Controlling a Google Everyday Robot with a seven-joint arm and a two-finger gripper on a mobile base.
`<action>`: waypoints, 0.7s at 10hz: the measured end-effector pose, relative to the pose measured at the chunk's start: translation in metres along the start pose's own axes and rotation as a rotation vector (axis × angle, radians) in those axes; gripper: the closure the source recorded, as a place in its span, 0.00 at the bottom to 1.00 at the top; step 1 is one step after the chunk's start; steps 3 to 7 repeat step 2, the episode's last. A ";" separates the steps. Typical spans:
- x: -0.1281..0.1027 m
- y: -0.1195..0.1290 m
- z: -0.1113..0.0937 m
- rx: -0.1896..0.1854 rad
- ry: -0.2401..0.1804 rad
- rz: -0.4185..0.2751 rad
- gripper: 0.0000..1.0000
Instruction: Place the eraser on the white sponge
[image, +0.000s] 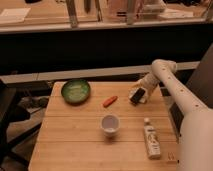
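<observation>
My gripper (137, 94) is at the end of the white arm, low over the back right part of the wooden table (75, 135). A small dark block, the eraser (135, 97), is right at the gripper's tip. A small white patch (145, 98) shows just beside and under the eraser at its right; it may be the white sponge, mostly hidden by the eraser and gripper. I cannot tell whether the eraser rests on it, but the eraser is no longer held.
A green bowl (75, 91) stands at the back left. A red-orange oblong thing (109, 101) lies left of the gripper. A white cup (110, 123) stands mid-table. A white bottle (151, 138) lies near the right edge.
</observation>
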 end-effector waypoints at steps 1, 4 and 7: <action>0.003 0.000 -0.006 0.002 0.000 0.007 0.20; 0.005 0.000 -0.011 0.003 0.002 0.008 0.20; 0.005 0.000 -0.011 0.003 0.002 0.008 0.20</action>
